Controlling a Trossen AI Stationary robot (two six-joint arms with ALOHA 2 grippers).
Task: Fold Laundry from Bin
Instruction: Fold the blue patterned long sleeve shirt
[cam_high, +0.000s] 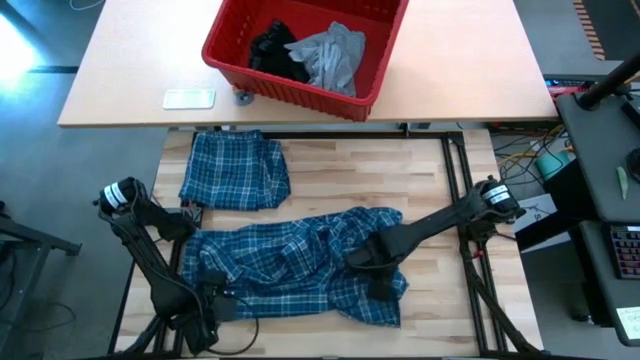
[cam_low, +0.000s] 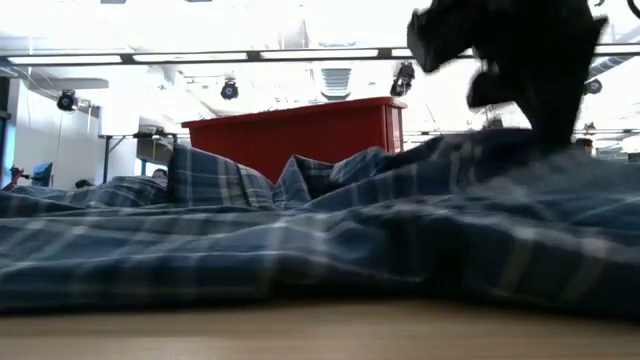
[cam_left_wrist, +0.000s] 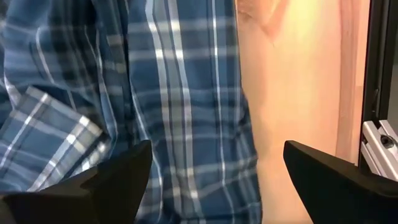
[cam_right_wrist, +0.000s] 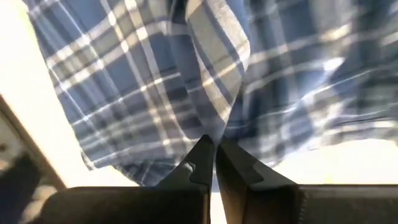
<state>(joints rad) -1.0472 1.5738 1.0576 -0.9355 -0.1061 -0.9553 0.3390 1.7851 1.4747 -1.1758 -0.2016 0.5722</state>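
Spread rumpled across the near half of the wooden worktop (cam_high: 430, 180), from about 8 o'clock to 5 o'clock: a blue-and-white plaid shirt (cam_high: 290, 265), unfolded. Just beyond it at 10 o'clock, apart from it by a narrow strip of bare wood: a second blue plaid garment (cam_high: 235, 170), folded into a rough square. Farther back at 12 o'clock, on a separate pale table (cam_high: 460, 70): the red bin (cam_high: 285, 85), tilted askew, holding a light grey T-shirt (cam_high: 330, 55) and a small black garment (cam_high: 270, 50) side by side. Near the bin's 8 o'clock corner, a small whitish flat object (cam_high: 189, 98), too small to identify. Down on the shirt's right portion, around 5 o'clock: the right gripper (cam_high: 383, 287), fingers (cam_right_wrist: 196, 165) pressed fully together and pinching a raised ridge of the plaid cloth between their tips. Low at the shirt's near-left edge, about 7 o'clock: the left gripper (cam_left_wrist: 211, 168), fingers (cam_left_wrist: 118, 177) spread wide with nothing between them, one over the plaid fabric and the other over bare wood.
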